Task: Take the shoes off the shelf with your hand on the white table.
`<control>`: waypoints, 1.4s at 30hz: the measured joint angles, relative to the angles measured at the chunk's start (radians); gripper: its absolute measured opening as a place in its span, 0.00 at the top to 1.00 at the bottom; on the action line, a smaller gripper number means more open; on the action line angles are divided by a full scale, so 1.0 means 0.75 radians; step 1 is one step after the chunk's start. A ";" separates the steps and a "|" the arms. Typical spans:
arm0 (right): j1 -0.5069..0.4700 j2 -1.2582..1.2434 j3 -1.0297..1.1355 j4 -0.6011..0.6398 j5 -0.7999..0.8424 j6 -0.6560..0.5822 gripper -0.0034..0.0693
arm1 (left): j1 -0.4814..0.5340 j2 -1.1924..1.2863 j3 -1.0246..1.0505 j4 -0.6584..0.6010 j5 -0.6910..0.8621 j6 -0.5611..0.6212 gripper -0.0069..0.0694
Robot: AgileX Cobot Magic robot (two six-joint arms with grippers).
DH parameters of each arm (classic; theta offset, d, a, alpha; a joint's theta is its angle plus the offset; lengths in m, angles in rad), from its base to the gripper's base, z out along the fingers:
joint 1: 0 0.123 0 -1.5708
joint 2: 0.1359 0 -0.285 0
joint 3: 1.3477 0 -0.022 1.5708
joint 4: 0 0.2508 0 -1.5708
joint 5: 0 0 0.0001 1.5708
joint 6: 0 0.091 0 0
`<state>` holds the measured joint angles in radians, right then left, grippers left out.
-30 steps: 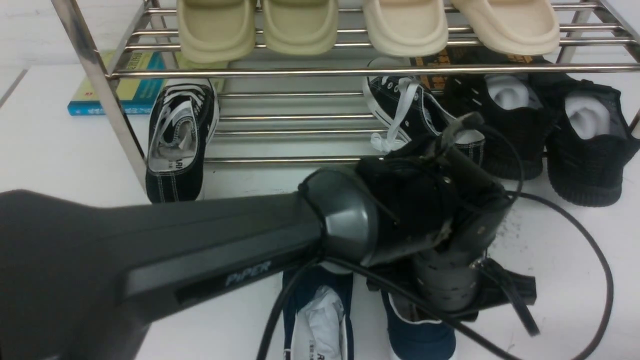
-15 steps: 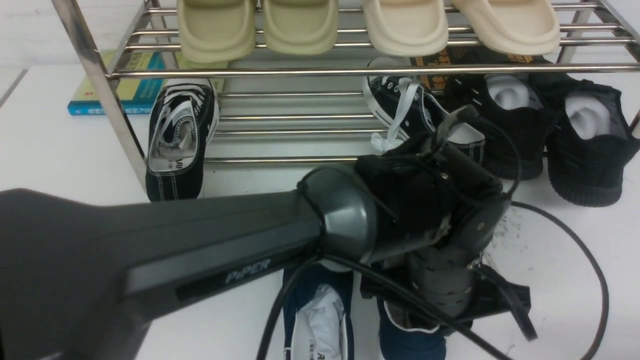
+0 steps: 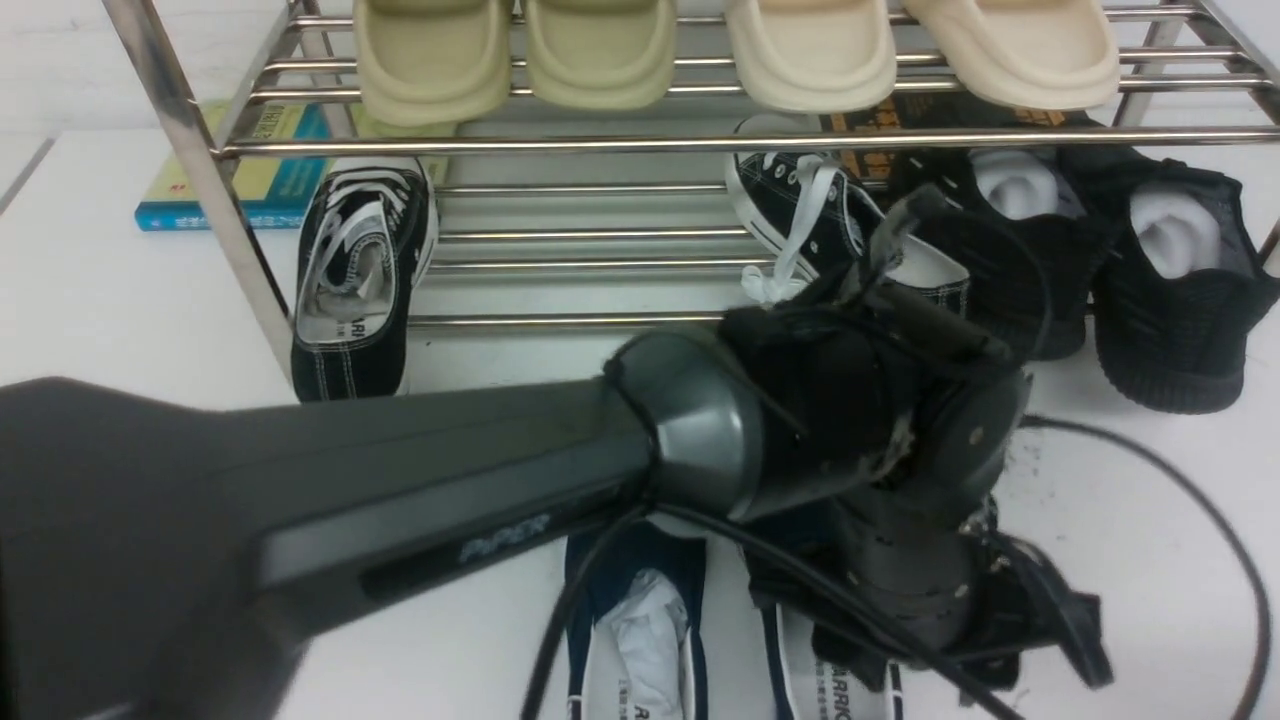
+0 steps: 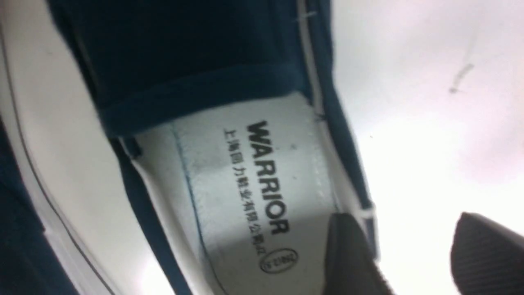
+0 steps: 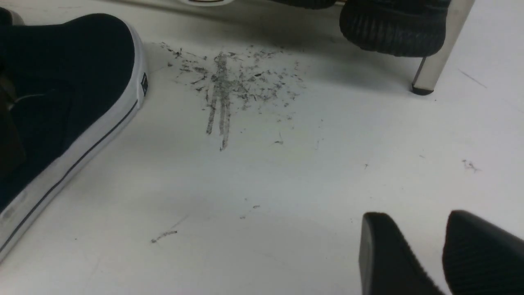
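Both navy slip-on shoes stand on the white table, in front of the chrome shelf. One holds paper stuffing. The other lies under my left arm and shows its WARRIOR insole. In the left wrist view my left gripper is open and straddles this shoe's side wall. One finger is over the insole and the other finger is over the table. My right gripper is open and empty, low over the table, to one side of that shoe's toe.
Black lace-up sneakers and all-black knit sneakers sit on the lower tier. Beige slippers fill the top tier. A book lies behind. A black cable loops from my left arm, above the table. A scuff smear and shelf leg are near.
My left gripper has moved a little to the right and nearer. The navy shoe under it has shifted toward the table's front, and its insole now shows. The cable loop swung right.
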<state>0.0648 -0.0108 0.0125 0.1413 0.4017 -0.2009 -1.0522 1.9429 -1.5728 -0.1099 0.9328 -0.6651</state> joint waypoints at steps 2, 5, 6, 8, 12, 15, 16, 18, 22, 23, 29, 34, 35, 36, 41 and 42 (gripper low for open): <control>0.000 0.000 0.000 0.000 0.000 0.000 0.62 | 0.000 -0.051 -0.046 0.032 0.027 0.010 0.38; 0.000 0.000 0.000 0.000 0.000 0.000 0.62 | 0.000 -0.156 -0.133 0.168 0.123 0.034 0.38; 0.000 0.000 0.000 0.000 0.000 0.000 0.62 | 0.001 -0.178 -0.151 0.216 0.151 0.047 0.39; 0.000 0.000 0.000 0.000 0.000 0.000 0.62 | 0.001 -0.252 -0.205 0.330 0.262 0.103 0.42; 0.000 0.000 0.000 0.000 0.000 0.000 0.62 | 0.001 -0.418 -0.252 0.553 0.392 0.281 0.63; 0.000 0.000 0.000 0.000 0.000 0.000 0.62 | 0.001 -0.541 -0.223 0.624 0.402 0.384 0.83; 0.000 0.000 0.000 0.000 0.000 0.000 0.62 | 0.001 -0.590 -0.204 0.629 0.402 0.412 0.86; 0.000 0.000 0.000 0.000 0.000 0.000 0.62 | 0.001 -0.695 -0.132 0.628 0.402 0.446 0.90; 0.000 0.000 0.000 0.000 0.000 0.000 0.62 | 0.001 -0.925 0.112 0.608 0.402 0.459 0.91; 0.000 0.000 0.000 0.000 0.000 0.000 0.62 | 0.001 -0.993 0.192 0.596 0.402 0.459 0.91; 0.000 0.000 0.000 0.000 0.000 0.000 0.62 | 0.001 -1.457 0.807 0.403 0.123 0.437 0.91; 0.000 0.000 0.000 0.000 0.000 0.000 0.62 | 0.001 -1.727 1.268 0.337 -0.582 0.351 0.91; 0.000 0.000 0.000 0.000 0.000 0.000 0.62 | 0.001 -1.773 1.375 0.337 -0.772 0.315 0.91; 0.000 0.000 0.000 0.000 0.000 0.000 0.62 | 0.001 -1.799 1.440 0.336 -0.892 0.293 0.91; 0.000 0.000 0.000 0.000 0.000 0.000 0.62 | 0.001 -1.867 1.728 0.336 -1.416 0.221 0.91; 0.000 0.000 0.000 0.000 0.000 0.000 0.62 | 0.001 -1.868 1.768 0.336 -1.478 0.218 0.90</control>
<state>0.0648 -0.0108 0.0125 0.1413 0.4017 -0.2009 -1.0512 0.5415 -0.2469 0.1418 -0.1758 -0.5016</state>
